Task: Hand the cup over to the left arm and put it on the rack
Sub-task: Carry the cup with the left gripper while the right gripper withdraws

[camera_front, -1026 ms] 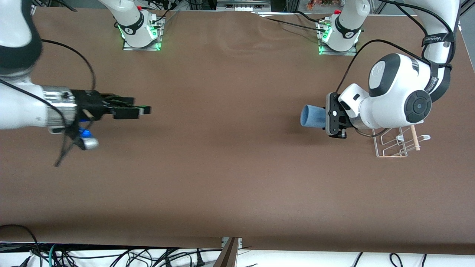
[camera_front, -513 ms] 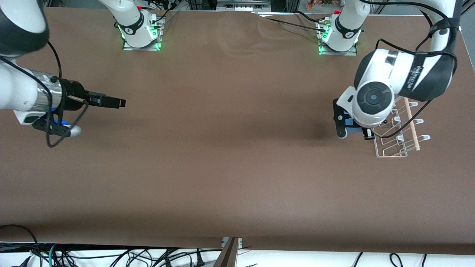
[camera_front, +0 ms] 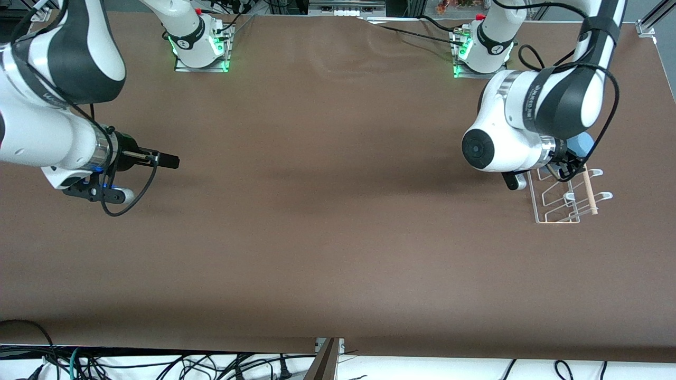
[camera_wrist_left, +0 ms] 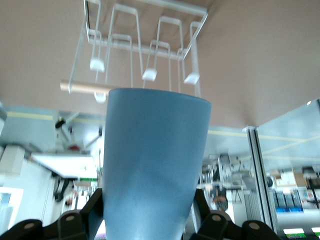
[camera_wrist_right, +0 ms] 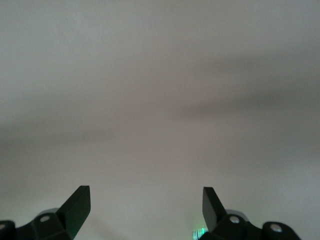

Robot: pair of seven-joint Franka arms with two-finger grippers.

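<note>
Brown table [camera_front: 327, 211] bears rack [camera_front: 560, 203]; left pincer [camera_wrist_left: 150, 220] grips cup [camera_wrist_left: 152, 165].

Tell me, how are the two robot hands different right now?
The left gripper is shut on the blue cup; the right gripper is open, holding nothing. The left gripper is over the white rack; the right gripper is over bare table. Both have black fingers.

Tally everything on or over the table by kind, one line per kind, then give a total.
Light-blue cup: 1, held in the left gripper over the rack
White wire drying rack: 1, toward the left arm's end of the table
Grippers: 2, the left one and the right gripper, jaws open, waiting over bare table
Total: 4
</note>
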